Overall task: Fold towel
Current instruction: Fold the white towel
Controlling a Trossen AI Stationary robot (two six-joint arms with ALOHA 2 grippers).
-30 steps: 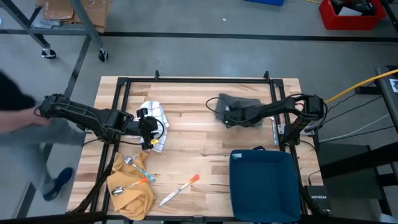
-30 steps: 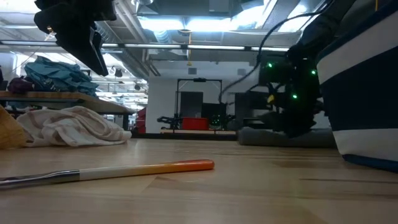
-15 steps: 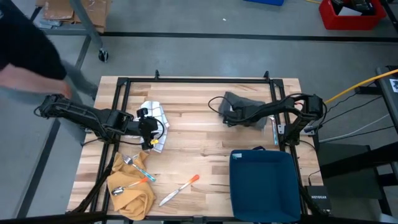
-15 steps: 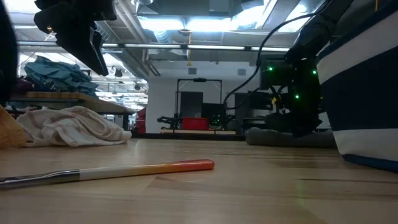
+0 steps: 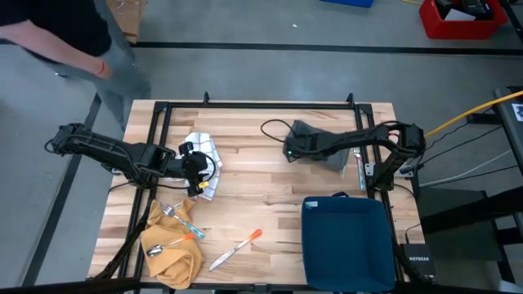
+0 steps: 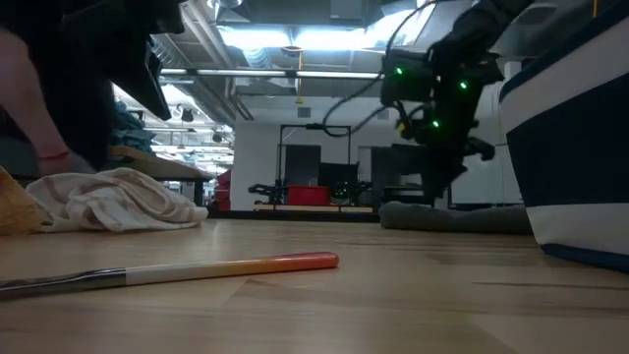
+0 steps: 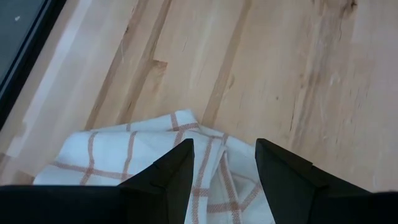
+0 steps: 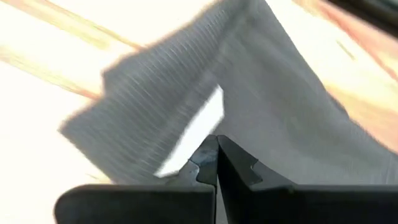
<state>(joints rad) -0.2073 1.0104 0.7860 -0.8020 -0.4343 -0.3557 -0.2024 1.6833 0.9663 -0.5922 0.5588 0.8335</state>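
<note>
A grey towel (image 5: 320, 140) lies at the table's far right, and my right gripper (image 5: 288, 149) is shut and empty above its left end; the right wrist view shows the cloth (image 8: 186, 93) spread beyond the shut fingers (image 8: 216, 163). A white towel with orange checks (image 5: 204, 155) lies crumpled at the table's left, flat on the wood. My left gripper (image 7: 224, 155) hangs open above it, one finger over each side of a fold, well clear of the cloth in the low view (image 6: 133, 54). My right gripper holds nothing between its two shut fingers, above the grey towel near a white label. The fingers come slanting down from the table's right side. That end lies flat, and the rest of the towel (image 6: 457, 216) still lies on the table.
A dark blue bin (image 5: 345, 238) stands at the near right. A yellow cloth with cutlery on it (image 5: 172, 245) and an orange-handled knife (image 5: 237, 247) lie at the near left. A person (image 5: 69, 37) moves beyond the table's far left corner.
My right gripper has risen and gone a little toward the table's left, staying shut. The grey towel's left end lies on the wood, and the towel's right part stays on the table. The person has moved along the table's left side toward its far corner.
</note>
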